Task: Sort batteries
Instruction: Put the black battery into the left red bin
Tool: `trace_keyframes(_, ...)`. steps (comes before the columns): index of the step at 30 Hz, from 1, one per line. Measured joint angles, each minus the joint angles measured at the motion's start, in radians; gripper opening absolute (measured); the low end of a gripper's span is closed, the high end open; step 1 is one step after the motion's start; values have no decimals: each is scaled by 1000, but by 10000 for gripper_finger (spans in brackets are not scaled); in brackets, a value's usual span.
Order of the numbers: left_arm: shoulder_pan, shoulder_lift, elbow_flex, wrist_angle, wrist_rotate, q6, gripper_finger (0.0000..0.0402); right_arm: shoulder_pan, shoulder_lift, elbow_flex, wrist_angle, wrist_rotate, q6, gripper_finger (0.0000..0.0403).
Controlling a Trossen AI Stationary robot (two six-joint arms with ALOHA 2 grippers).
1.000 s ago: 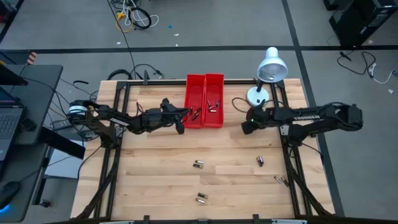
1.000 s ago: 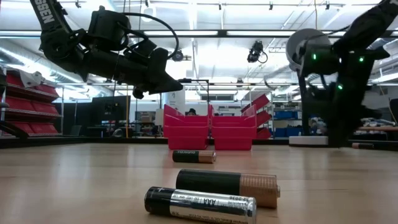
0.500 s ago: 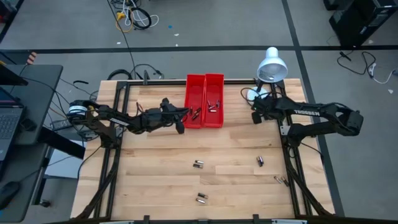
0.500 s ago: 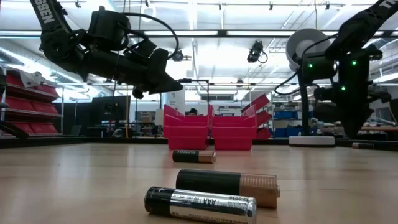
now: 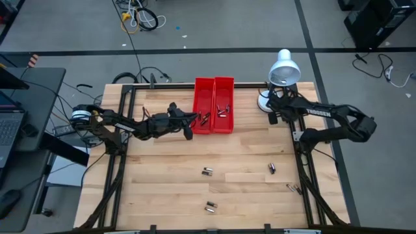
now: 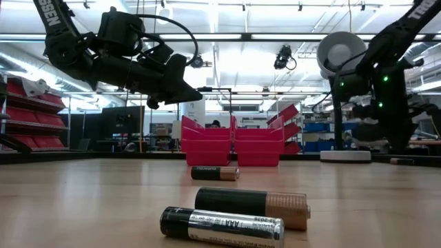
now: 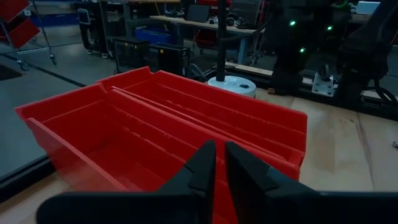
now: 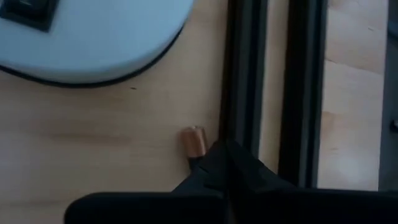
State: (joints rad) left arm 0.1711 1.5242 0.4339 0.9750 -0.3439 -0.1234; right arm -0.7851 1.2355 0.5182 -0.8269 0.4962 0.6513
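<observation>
1. Right gripper [image 8: 217, 163]: fingers together, tips just beside a copper-ended battery [image 8: 194, 140] near the lamp base [image 8: 93, 43], likely lining up a pickup.
2. Left gripper [image 7: 216, 163]: fingers nearly together, empty, hovering beside the red bins [image 5: 214, 104].
3. Other batteries [image 5: 208, 171] lie scattered toward the table's [image 5: 162, 182] near edge, unsorted.

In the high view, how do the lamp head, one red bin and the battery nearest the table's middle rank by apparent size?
1. Red bin, largest.
2. Lamp head, smaller; it stands higher, nearer the camera, so it may look bigger than it is.
3. Battery, by far the smallest.
</observation>
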Motion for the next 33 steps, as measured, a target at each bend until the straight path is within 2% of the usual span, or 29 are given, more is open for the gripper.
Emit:
trace_keyframes(9, 0, 0, 0, -1, 0, 13, 49, -29, 190, 6, 60, -45, -35, 15)
trace_keyframes(13, 0, 0, 0, -1, 0, 15, 49, 21, 213, 10, 67, -75, -28, 15)
trace_keyframes(15, 0, 0, 0, -1, 0, 15, 49, 63, 197, 26, 51, -100, -14, 14)
trace_keyframes(19, 0, 0, 0, -1, 0, 15, 49, 146, 136, 88, -1, -237, 11, 13)
trace_keyframes(27, -1, 0, 0, -15, 0, 15, 49, 279, 7, 169, -145, -305, 27, 29)
trace_keyframes(33, -2, 0, 0, -21, 0, -9, 49, 332, -10, 155, -254, -372, 73, 58)
